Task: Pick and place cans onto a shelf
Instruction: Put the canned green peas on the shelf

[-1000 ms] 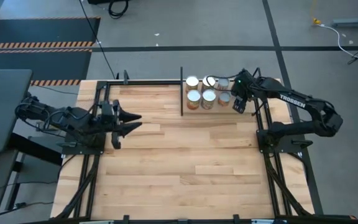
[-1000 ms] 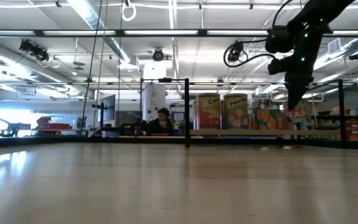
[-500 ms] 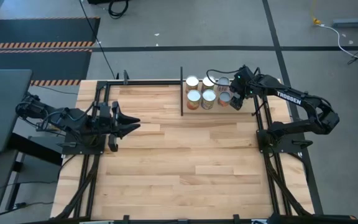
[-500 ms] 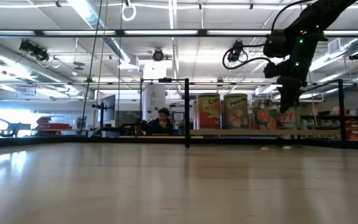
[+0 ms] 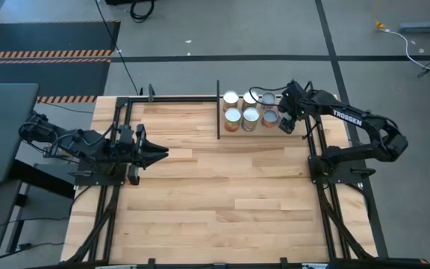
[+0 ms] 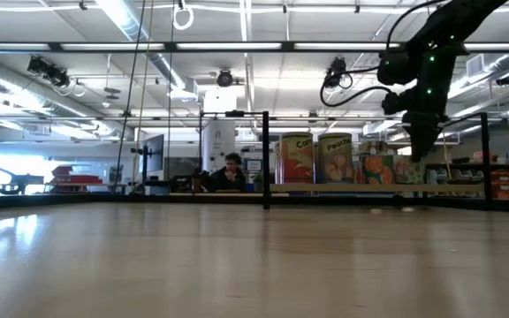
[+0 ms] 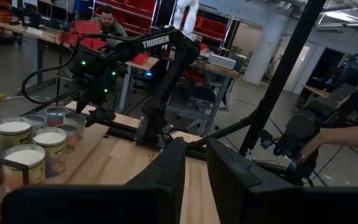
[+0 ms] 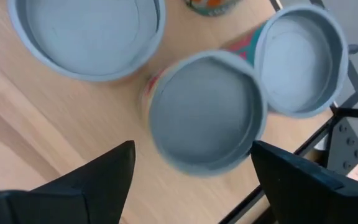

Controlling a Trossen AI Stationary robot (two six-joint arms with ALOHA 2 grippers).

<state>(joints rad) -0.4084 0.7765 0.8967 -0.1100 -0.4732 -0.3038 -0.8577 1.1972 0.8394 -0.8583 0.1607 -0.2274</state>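
Observation:
Several cans (image 5: 250, 108) with silver or white tops stand in two rows on the shelf (image 6: 352, 187), a raised light-wood board with black posts at the table's far right. My right gripper (image 5: 287, 124) hangs open above the right end of the rows, fingers pointing down. In the right wrist view (image 8: 191, 155) its fingers stand apart on either side of one can's top (image 8: 204, 112) without touching it. My left gripper (image 5: 161, 152) is held high at the table's left edge, its fingers nearly together and empty, and also shows in the left wrist view (image 7: 196, 180).
A black upright post (image 5: 218, 110) stands at the shelf's left end. A black frame rail (image 8: 347, 124) runs just right of the cans. The wooden tabletop (image 5: 222, 194) lies between the arms. People show beyond the table (image 6: 229, 170), and a hand shows in the left wrist view (image 7: 347, 134).
My left gripper has drawn its fingers together from a small gap, staying at the table's left edge. My right gripper has shifted a little toward the cans and back toward the table's right edge, staying open above the shelf.

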